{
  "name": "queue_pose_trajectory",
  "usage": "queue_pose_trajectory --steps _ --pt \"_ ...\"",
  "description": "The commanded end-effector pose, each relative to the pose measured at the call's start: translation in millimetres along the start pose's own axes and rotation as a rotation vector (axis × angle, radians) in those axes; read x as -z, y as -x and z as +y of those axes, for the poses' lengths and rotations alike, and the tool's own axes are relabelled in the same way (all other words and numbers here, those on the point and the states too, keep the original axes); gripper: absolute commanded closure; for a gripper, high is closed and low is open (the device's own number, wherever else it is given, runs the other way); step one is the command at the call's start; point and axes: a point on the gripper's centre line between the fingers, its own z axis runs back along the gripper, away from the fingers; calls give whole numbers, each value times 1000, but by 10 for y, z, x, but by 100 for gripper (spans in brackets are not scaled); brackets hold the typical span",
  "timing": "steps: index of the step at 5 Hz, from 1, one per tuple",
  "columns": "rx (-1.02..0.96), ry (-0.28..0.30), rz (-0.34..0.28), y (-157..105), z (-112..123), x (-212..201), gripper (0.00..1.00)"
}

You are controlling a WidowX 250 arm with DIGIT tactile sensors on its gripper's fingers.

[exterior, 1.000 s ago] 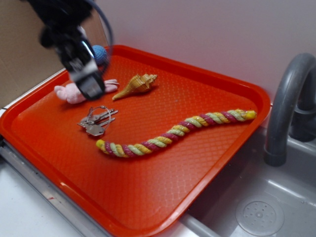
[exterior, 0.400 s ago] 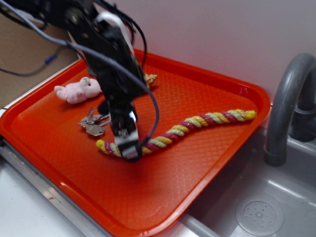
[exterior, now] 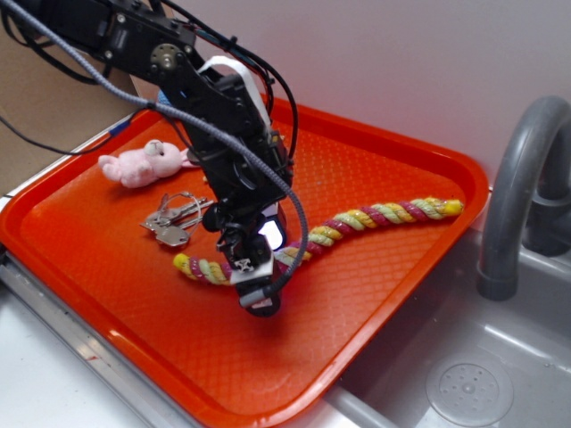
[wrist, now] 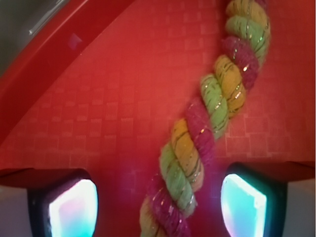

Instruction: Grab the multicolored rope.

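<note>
The black tool [exterior: 252,278] is spread wide, gripping nothing, its pads [wrist: 73,211] either side of the twisted yellow, pink and green cotton rope [wrist: 207,118] (mid-frame, lying on the orange plastic tray [exterior: 375,303]).

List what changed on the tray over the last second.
The gripper swung from above the plush bunny down to the multicolored rope, its open fingers now straddling the rope near its left end, nothing gripped yet. Rope, keys, bunny and tray stayed put.
</note>
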Motion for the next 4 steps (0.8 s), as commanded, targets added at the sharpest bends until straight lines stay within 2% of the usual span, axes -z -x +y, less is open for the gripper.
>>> queue_pose_trajectory --steps 1,2,3,4 --pt "-34 -128 84 207 -137 39 100" --pt "-155 -245 166 239 -83 -29 100" --pt "-400 -232 79 207 -46 -505 100" --pt "-593 -253 -37 168 5 -1013 100"
